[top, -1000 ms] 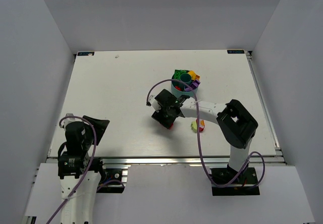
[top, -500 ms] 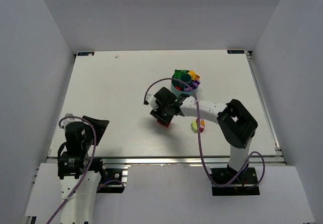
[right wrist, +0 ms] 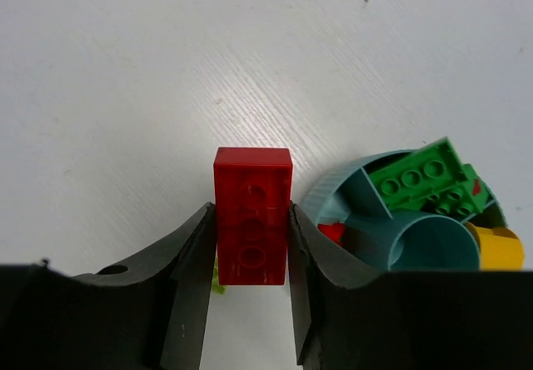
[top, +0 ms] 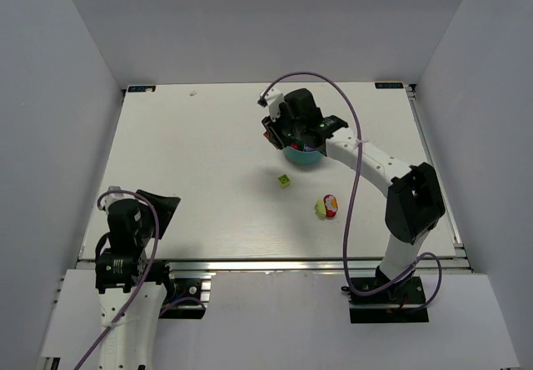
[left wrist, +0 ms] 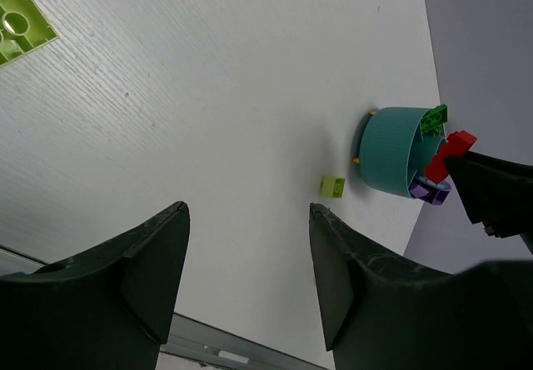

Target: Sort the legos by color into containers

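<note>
Surface: white wood-grain table (top: 191,162) — grey walls (top: 266,28) around
Right gripper (right wrist: 250,220): clamps red brick (right wrist: 252,191) beside teal bowl (right wrist: 366,207)
Left gripper (left wrist: 248,253): released, well apart from bowl

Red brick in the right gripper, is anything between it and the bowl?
Nothing visible. The red brick, clamped in the right gripper, hangs just beside the bowl, with only an open gap between them.

R gripper (top: 272,135) w/ red lego (top: 267,138) at teal bowl (top: 301,157); lime lego (top: 285,181) on table (top: 183,162) nearby.
</note>
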Robot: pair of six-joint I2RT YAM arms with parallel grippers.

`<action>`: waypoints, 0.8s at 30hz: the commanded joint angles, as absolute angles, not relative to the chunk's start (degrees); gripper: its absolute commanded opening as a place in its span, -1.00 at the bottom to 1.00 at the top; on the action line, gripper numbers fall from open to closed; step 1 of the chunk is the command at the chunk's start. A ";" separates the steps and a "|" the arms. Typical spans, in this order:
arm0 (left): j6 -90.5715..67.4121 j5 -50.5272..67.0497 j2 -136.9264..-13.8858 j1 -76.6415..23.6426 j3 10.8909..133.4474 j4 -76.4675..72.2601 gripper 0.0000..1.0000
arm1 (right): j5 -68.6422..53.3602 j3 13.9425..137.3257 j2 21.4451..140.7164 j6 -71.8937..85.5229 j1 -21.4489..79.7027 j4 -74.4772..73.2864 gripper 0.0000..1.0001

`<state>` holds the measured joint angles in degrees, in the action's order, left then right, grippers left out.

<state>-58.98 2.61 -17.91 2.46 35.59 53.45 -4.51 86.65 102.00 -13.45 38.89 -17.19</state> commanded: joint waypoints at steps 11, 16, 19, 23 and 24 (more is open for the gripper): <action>-58.45 3.60 -19.60 2.72 34.81 50.19 0.37 | 1.67 91.14 104.76 -13.97 35.16 -14.06 -0.82; -58.36 3.78 -20.04 2.72 34.54 49.83 0.37 | 1.76 91.06 106.08 -14.06 33.58 -14.06 -0.78; -58.18 3.87 -20.56 2.64 34.19 49.22 0.38 | 1.50 90.97 106.35 -14.41 33.22 -14.06 -0.73; -58.10 4.22 -21.09 2.64 33.84 48.34 0.38 | 1.58 90.70 106.70 -14.77 33.05 -13.97 -0.64; -58.10 4.22 -21.27 2.72 33.84 48.17 0.38 | 1.50 90.70 106.87 -14.77 32.96 -13.97 -0.62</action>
